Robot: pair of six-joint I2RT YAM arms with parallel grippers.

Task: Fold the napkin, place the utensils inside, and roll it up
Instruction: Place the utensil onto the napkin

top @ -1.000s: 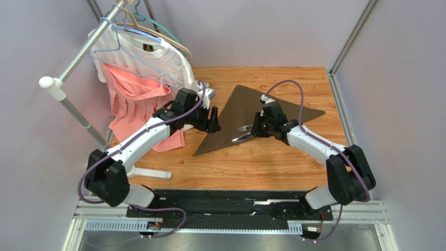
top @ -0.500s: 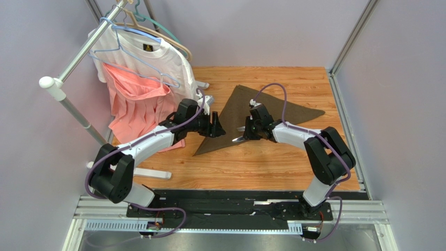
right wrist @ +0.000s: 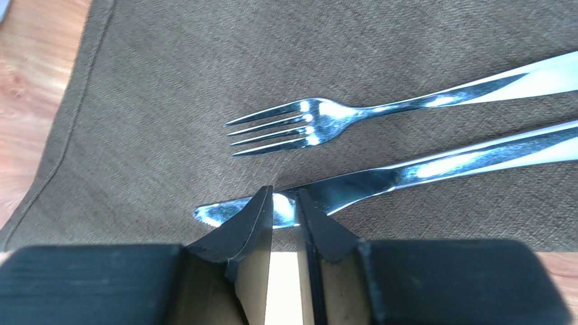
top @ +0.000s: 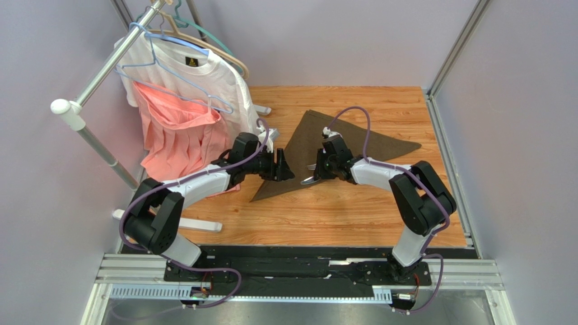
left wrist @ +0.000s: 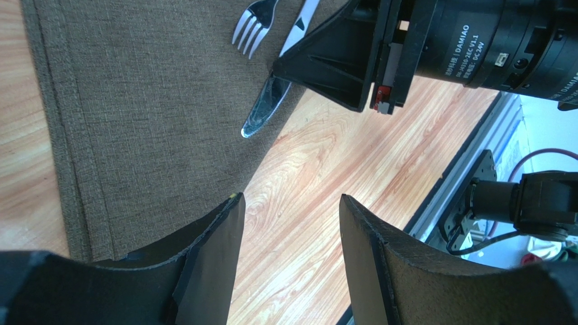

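Left gripper (left wrist: 288, 200) has crept to the napkin's (top: 366, 139) edge, jaws wide; right gripper (right wrist: 285, 193), jaws narrow, is at knife's blade beside fork (right wrist: 305, 125); next, likely pinch that edge.

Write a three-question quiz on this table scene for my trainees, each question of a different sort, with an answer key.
1. True or false: the fork and the knife lie side by side on the napkin.
2. Multiple choice: the right gripper has its fingertips at the knife's A) handle, B) blade, C) neither end.
3. Fill in: the left gripper hangs over the napkin's edge with its jaws ____ and nothing between them.
Key: 1 true; 2 B; 3 open.
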